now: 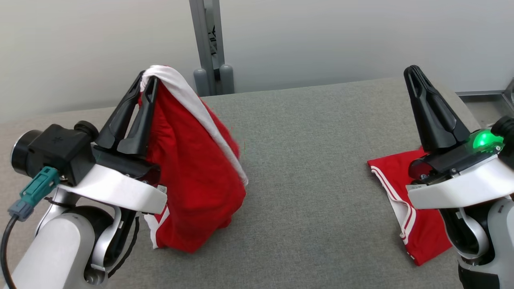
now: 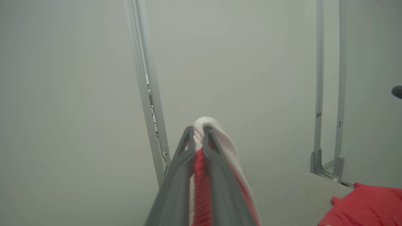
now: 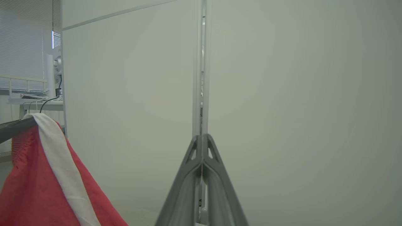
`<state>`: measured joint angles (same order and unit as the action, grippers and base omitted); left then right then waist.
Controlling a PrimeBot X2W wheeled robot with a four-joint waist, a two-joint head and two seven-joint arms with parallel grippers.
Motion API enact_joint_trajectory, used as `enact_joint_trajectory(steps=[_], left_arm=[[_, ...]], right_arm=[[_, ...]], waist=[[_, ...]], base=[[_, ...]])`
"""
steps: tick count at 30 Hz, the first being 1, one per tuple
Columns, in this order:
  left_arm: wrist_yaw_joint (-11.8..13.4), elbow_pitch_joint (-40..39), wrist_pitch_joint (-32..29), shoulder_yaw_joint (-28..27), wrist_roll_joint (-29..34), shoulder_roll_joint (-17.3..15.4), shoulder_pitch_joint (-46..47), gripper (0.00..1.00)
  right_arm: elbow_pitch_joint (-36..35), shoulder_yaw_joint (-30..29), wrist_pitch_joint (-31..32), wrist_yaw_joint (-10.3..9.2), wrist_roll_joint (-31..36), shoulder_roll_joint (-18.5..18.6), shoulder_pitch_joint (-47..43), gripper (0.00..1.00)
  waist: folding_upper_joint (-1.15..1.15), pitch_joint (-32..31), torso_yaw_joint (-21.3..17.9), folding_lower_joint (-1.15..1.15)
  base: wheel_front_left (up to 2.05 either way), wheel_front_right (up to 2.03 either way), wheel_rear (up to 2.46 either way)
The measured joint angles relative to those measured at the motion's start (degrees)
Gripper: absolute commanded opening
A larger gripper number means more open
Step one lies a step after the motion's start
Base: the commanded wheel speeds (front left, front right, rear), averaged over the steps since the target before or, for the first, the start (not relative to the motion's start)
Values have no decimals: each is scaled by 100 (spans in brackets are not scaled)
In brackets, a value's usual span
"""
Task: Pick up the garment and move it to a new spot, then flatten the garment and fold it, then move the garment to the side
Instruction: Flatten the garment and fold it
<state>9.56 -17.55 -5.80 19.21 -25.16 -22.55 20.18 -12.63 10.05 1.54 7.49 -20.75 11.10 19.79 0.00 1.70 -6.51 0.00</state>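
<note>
- My left end effector (image 1: 147,80) clamps the white waistband (image 1: 188,96) of the soft red knit garment (image 1: 196,176), which hangs with its lower edge on the grey fabric table (image 1: 313,160).
- I judge it light and limp; the waistband grips best.
- Right end effector (image 1: 413,74) clenched, empty.

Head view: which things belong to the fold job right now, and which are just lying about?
In the job: hanging red garment, pinched by the left gripper; right gripper, shut and empty; grey table.
Lying about: folded red garment at the table's right; metal post behind the table.
</note>
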Motion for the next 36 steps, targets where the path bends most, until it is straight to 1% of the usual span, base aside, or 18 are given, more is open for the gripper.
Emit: enact_joint_trajectory(steps=[1, 2, 4, 5, 6, 9, 15, 18, 21, 24, 26, 27, 28, 29, 30, 31, 32, 36], left_arm=[[-3, 7, 1, 16, -1, 7, 7, 0], [-29, 23, 1, 43, -9, 21, 18, 0], [-67, 57, 1, 136, -20, 75, 23, 0], [-93, 73, 0, 202, -22, 118, 23, 0], [-104, 98, 0, 253, -25, 159, 28, 0], [-189, 169, 27, 449, -35, 286, 51, 0], [-393, 372, 198, 931, -67, 682, 151, 0], [-374, 560, 405, 1003, -67, 854, 124, 0], [-169, 849, 553, 921, -26, 837, -125, 0], [-11, 1235, 657, 757, -89, 732, -492, 0], [36, 1513, 769, 626, -234, 699, -722, 0], [36, 1513, 769, 626, -234, 699, -722, 0], [69, 1833, 911, 530, -253, 638, -879, 0], [69, 1833, 911, 530, -253, 638, -879, 0], [119, 2164, 1038, 386, -337, 602, -997, 0], [119, 2164, 1038, 386, -337, 602, -997, 0], [125, 2428, 1206, 261, -431, 603, -1078, 0], [179, 2751, 1373, 107, -516, 566, -1188, 0]], right_arm=[[9, -7, -7, 0, 0, -11, -16, 0], [21, -20, -22, 0, -2, -26, -24, 7], [44, -45, -45, 0, -2, -68, -51, 58], [53, -62, -64, 0, 0, -94, -64, 98], [63, -82, -78, 0, 0, -121, -85, 100], [109, -175, -115, 0, 2, -187, -175, 100], [216, -302, -207, 0, 9, -298, -351, 100], [282, -325, -216, 0, 0, -366, -491, 100], [411, -312, -257, 0, -19, -401, -640, 100], [542, -293, -278, 0, -46, -430, -759, 100], [633, -296, -318, 0, -64, -443, -834, 100], [633, -296, -318, 0, -64, -443, -834, 100], [751, -289, -338, 0, -94, -461, -896, 100], [751, -289, -338, 0, -94, -461, -896, 100], [849, -264, -372, 0, -107, -490, -956, 100], [849, -264, -372, 0, -107, -490, -956, 100], [968, -248, -394, 0, -142, -513, -981, 100], [1078, -229, -431, 0, -159, -530, -994, 100]], waist=[[0, 13, -23, 0], [0, 27, -42, 0], [0, 60, -78, 0], [0, 81, -95, 0], [0, 105, -111, 0], [0, 193, -146, 0], [0, 384, -190, 0], [0, 492, -189, 0], [0, 600, -176, 0], [0, 699, -136, 0], [0, 762, -93, 0], [0, 762, -93, 0], [0, 812, -36, 0], [0, 812, -36, 0], [0, 855, 13, 0], [0, 855, 13, 0], [0, 887, 54, 0], [0, 901, 89, 0]], base=[[0, 0, 0], [0, 0, 0], [0, 0, 0], [0, 0, 0], [0, 0, 0], [0, 0, 0], [0, 0, 0], [0, 0, 0], [0, 0, 0], [0, 0, 0], [0, 0, 0], [0, 0, 0], [0, 0, 0], [0, 0, 0], [0, 0, 0], [0, 0, 0], [0, 0, 0], [0, 0, 0]])
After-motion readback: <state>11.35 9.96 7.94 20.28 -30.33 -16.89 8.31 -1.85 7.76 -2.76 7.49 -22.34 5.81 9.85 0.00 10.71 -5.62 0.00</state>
